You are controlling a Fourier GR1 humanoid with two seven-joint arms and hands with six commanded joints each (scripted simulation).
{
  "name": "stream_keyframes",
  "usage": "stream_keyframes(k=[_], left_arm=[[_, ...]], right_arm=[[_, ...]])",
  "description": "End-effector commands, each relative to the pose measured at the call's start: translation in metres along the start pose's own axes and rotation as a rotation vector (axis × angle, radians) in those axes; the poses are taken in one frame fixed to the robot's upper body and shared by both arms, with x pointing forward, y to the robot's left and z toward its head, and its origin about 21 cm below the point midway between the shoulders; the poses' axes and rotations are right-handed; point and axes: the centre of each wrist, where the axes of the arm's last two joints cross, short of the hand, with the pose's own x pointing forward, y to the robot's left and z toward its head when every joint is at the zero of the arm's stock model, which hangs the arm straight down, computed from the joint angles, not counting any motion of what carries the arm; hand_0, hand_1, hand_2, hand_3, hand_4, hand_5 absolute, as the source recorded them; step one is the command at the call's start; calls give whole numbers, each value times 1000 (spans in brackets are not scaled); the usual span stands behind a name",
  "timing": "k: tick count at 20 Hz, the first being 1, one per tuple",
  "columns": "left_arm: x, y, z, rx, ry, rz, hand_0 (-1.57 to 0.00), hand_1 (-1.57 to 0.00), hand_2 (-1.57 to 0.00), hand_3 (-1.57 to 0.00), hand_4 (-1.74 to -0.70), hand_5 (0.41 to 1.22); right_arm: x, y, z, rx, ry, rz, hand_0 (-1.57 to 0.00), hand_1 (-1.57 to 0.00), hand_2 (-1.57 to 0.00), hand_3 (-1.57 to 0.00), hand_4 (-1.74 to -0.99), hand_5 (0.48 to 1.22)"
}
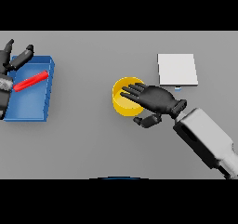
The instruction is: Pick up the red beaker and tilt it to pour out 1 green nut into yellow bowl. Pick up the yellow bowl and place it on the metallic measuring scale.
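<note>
Grey surface (93,148) carrying everything. Far left, left robot hand (11,56) resting open over a blue tray (39,107); red beaker (30,81) lying in it, long axis rising rightward. Centre, right robot hand (155,100) hovering open above yellow bowl (122,108); better to curl fingers round the rim before lifting toward the scale (177,69), right.

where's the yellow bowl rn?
Head view, table centre: the yellow bowl sits left of the metallic scale, partly under the right robot hand.

Right hand (158,100) spreads straight fingers (131,92) over the yellow bowl (122,100), near the metallic scale (177,69).
</note>
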Motion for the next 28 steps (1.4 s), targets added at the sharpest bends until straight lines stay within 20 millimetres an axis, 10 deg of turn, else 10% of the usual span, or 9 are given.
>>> stream_keyframes(k=[1, 17, 23, 28], left_arm=[[0, -1, -1, -2, -4, 1, 0, 1, 1, 1, -722, 687], [-8, 8, 1, 0, -12, 23, 1, 1, 1, 1, -713, 686], [-7, 10, 4, 1, -22, 21, 1, 1, 1, 1, -719, 693], [-9, 9, 6, 5, -28, 31, 1, 1, 1, 1, -725, 694]], right_arm=[[0, 1, -3, 25, 3, 14, 1, 1, 1, 1, -1223, 705], [0, -3, -50, 264, 50, 95, -3, -16, -19, -43, -1336, 810], [0, 2, -51, 280, 19, 107, -1045, -1009, -870, -574, -1552, 1079], [-1, 0, -48, 265, -13, 115, -1399, -1387, -1222, -1117, -1676, 1174]])
